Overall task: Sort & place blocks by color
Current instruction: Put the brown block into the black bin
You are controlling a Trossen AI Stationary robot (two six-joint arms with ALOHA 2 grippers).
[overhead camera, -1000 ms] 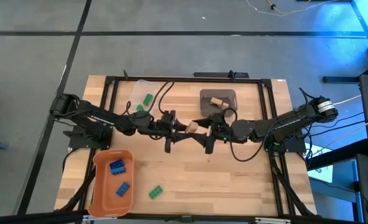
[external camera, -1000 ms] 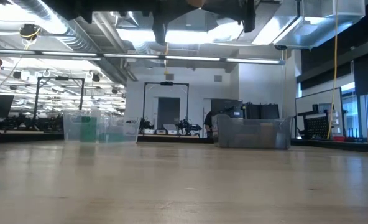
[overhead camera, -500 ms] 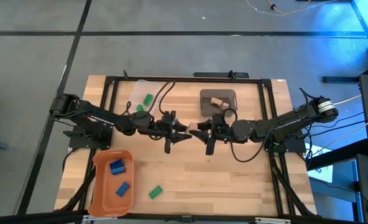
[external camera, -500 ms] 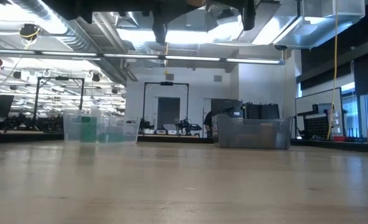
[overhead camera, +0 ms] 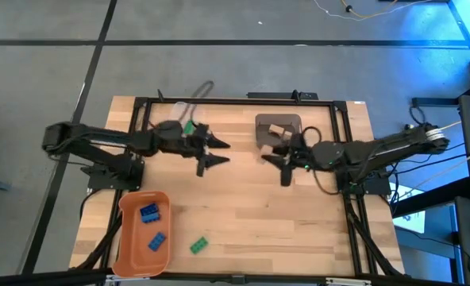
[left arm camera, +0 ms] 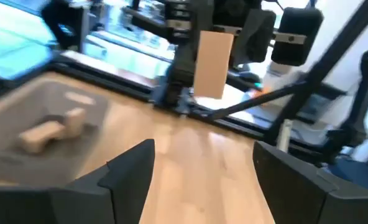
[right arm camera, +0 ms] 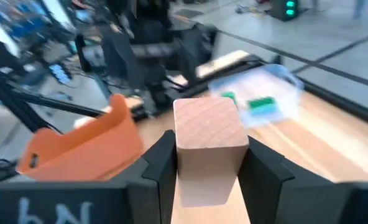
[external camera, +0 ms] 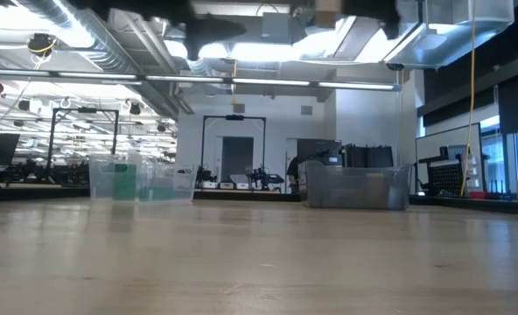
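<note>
A pale tan block (right arm camera: 209, 146) is lifted over the table's middle with my right gripper (overhead camera: 276, 156) shut on it; the left wrist view shows it too, as the tan block (left arm camera: 213, 62). My left gripper (overhead camera: 221, 152) stands open and empty to its left, close to the clear bin (overhead camera: 183, 119), which holds green blocks (overhead camera: 189, 125). Two more tan blocks lie in the grey bin (overhead camera: 279, 127). Two blue blocks (overhead camera: 148, 212) lie in the orange bin (overhead camera: 144, 230). One green block (overhead camera: 198, 245) lies flat on the table near the front edge. My right gripper pinches the tan block by two opposite sides (right arm camera: 183, 155) between its two fingers (right arm camera: 162, 165). The fingers come level from the table's right, pointing left. The block's free end sticks out past the fingertips, and the block is clear of the table.
The grey bin sits just beyond my right gripper at the far edge, the clear bin at the far left, the orange bin at the near left corner. A black frame (overhead camera: 235, 101) runs round the table. Bare wood (overhead camera: 283, 222) lies across the middle and near right.
My right gripper has shut on the tan block that my left gripper held out. My left gripper has opened, let go and drawn back toward the table's left and far edge. My right gripper has carried the block right, toward the grey bin.
</note>
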